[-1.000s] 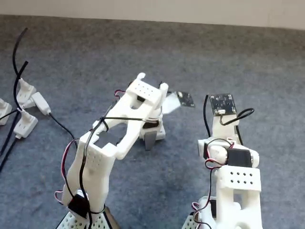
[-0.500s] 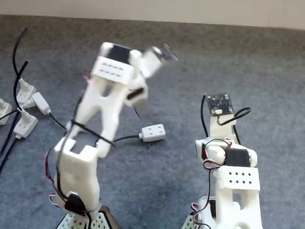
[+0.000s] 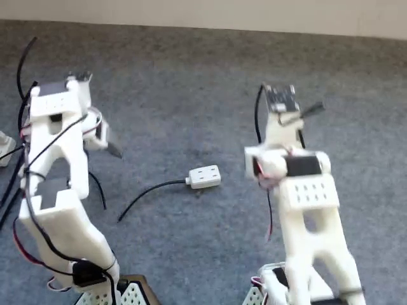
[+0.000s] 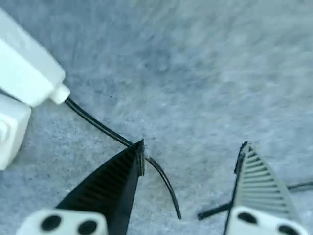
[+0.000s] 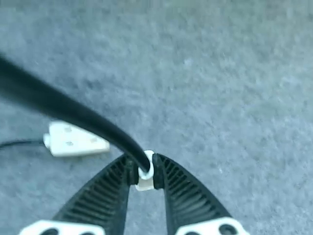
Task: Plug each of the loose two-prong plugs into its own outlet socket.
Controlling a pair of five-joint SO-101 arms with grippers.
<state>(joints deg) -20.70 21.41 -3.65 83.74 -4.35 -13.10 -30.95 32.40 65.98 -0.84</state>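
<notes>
- The left arm (image 3: 60, 159) has swung away from the middle of the high view, where it stood over the outlet block (image 3: 205, 176) a second ago, to the left edge of the frame. The block now lies uncovered on the grey tabletop (image 3: 191, 76), its black cord (image 3: 149, 190) trailing to the lower left.
- The left gripper (image 4: 191, 152) hangs with its fingers spread wide and empty. Another white outlet block lies at the upper left of its wrist view, untouched; it looks like the next pick.
- The right arm (image 3: 305, 190) has risen and stretched forward from its folded pose. The right gripper (image 5: 144, 169) has its fingers pinched on a small white piece (image 5: 145, 177) at the end of a thick black cable (image 5: 58, 105), with the outlet block apart to the upper left.
- No prongs can be made out, so whether that piece is a plug is a guess. A second white body (image 4: 9, 132) is cut off at the left edge.
</notes>
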